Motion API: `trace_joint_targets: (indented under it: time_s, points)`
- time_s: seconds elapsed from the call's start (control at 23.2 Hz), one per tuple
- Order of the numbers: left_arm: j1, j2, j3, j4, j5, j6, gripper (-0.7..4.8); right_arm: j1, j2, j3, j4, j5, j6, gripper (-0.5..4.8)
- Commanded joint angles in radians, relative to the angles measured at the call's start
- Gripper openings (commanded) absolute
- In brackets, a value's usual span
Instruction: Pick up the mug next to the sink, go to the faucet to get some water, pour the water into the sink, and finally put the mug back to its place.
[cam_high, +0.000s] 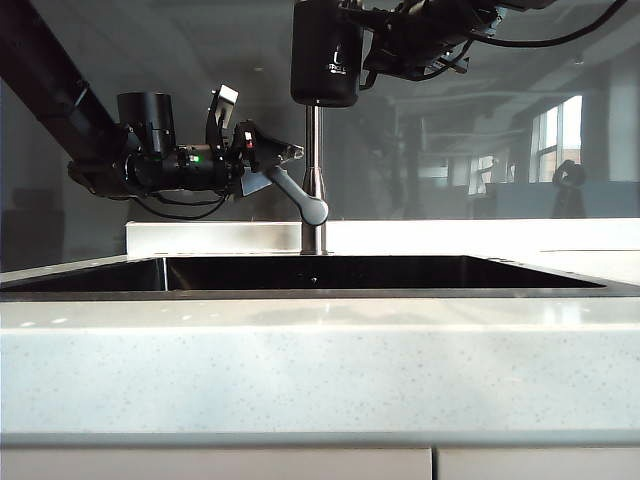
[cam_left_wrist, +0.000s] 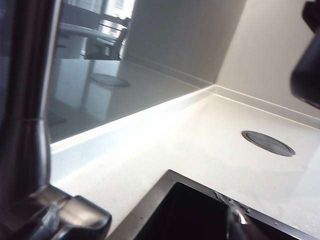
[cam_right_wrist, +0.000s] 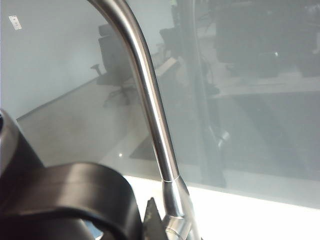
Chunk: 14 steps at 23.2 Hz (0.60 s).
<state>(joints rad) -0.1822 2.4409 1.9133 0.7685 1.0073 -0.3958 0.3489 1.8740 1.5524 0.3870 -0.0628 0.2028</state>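
Note:
The black mug (cam_high: 325, 55) hangs high in front of the faucet's pipe, mouth up. My right gripper (cam_high: 367, 55) reaches in from the upper right and is shut on it. In the right wrist view the mug's loop handle (cam_right_wrist: 75, 187) fills the foreground beside a dark fingertip (cam_right_wrist: 152, 217), with the steel pipe (cam_right_wrist: 150, 115) just behind. My left gripper (cam_high: 283, 160) stands open at the lever handle (cam_high: 300, 197). In the left wrist view the lever (cam_left_wrist: 80, 220) lies by one finger, with the sink (cam_left_wrist: 150, 210) below the gap.
The sink (cam_high: 300, 293) spans the white counter (cam_high: 320, 370) below both arms. A glossy backsplash (cam_high: 480, 120) rises right behind the faucet. A round dark cover (cam_left_wrist: 267, 142) sits flush in the counter beside the basin. A dark shape (cam_left_wrist: 307, 70) hangs overhead.

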Motion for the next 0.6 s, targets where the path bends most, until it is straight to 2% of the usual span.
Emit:
trace_joint_targets:
  time_s: [0.04, 0.09, 0.22, 0.43, 0.6]
  points:
    - [-0.007, -0.002, 0.005, 0.019, 0.067, -0.016, 4.25, 0.002, -0.016, 0.01, 0.044, -0.003, 0.011, -0.08]
    - [-0.007, -0.002, 0.005, 0.021, 0.076, -0.029, 4.23, 0.002, -0.016, 0.01, 0.044, -0.003, 0.011, -0.08]
    - [-0.006, -0.002, 0.005, 0.027, 0.109, -0.035, 3.62, 0.002, -0.016, 0.01, 0.044, -0.003, 0.011, -0.08]
    - [-0.005, -0.002, 0.005, 0.034, 0.034, -0.019, 3.65, 0.002, -0.016, 0.01, 0.042, -0.003, 0.011, -0.08]
    - [0.009, -0.002, 0.004, 0.031, -0.02, 0.054, 3.69, 0.002, -0.016, 0.01, 0.036, -0.007, 0.011, -0.08]
